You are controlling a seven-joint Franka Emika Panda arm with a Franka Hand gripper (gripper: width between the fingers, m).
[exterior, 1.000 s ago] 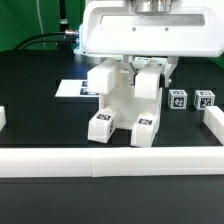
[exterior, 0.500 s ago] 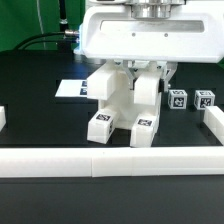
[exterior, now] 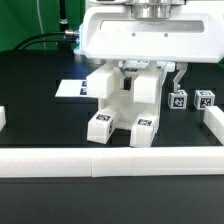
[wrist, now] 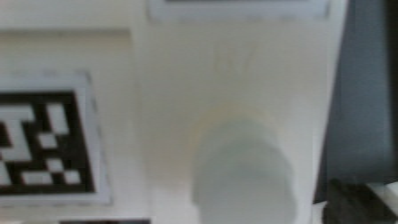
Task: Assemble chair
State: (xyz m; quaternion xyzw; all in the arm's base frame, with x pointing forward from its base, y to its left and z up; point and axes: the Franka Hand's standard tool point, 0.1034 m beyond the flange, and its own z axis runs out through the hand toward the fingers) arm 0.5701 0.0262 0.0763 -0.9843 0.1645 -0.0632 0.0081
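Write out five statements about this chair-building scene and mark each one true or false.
1. The partly built chair stands near the middle of the black table. True.
2. The marker board lies on the exterior view's right of the chair. False: it lies on the exterior view's left, behind the chair.
3. Two small blocks sit on the exterior view's right of the chair, apart from it. True.
4. The two legs nearest the camera carry no tags. False: each shows a square tag at its end.
5. A white border rail runs across the front of the table. True.
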